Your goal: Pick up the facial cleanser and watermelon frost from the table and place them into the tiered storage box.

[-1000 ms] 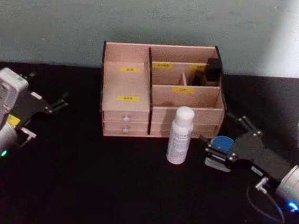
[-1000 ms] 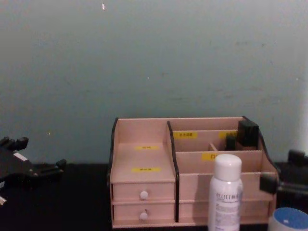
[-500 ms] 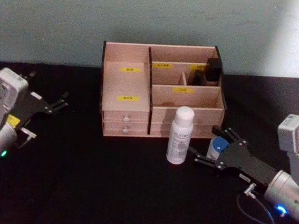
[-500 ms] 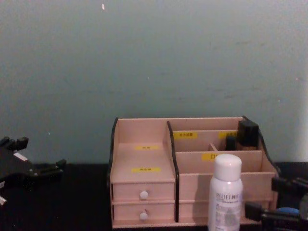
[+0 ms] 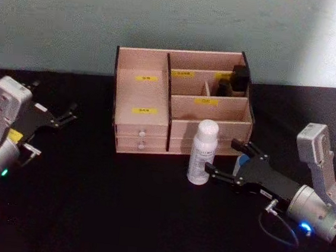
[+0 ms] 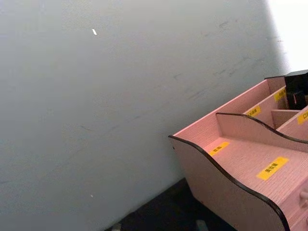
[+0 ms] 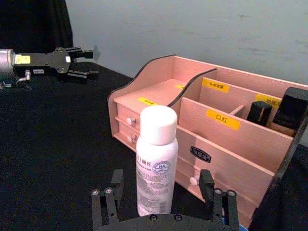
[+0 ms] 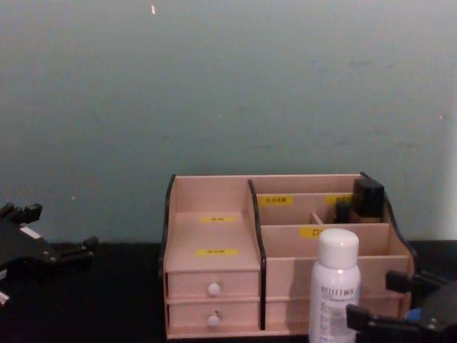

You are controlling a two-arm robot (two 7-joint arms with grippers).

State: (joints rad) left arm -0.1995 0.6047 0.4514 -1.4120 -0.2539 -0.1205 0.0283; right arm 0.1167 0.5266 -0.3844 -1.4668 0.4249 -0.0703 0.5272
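The facial cleanser [image 5: 202,152], a white bottle with a white cap, stands upright on the black table just in front of the tiered storage box [image 5: 141,99]. My right gripper [image 5: 228,158] is open beside the bottle's right side. In the right wrist view the facial cleanser [image 7: 156,161] stands just ahead of the right gripper [image 7: 161,180], centred on the gap between its fingers. A small blue-topped container, probably the watermelon frost [image 5: 240,163], sits mostly hidden behind that gripper. My left gripper [image 5: 63,116] rests open at the far left.
The tiered storage box [image 8: 214,236] has two white-knobbed drawers [image 8: 213,289] and yellow labels. Dark items [image 5: 239,79] stand in its back right compartment. A grey wall rises behind. Bare black tabletop lies in front of the box and between the arms.
My right gripper has swung left from over the blue-topped container toward the white bottle, its open fingers now beside the bottle's body. The left arm has not moved.
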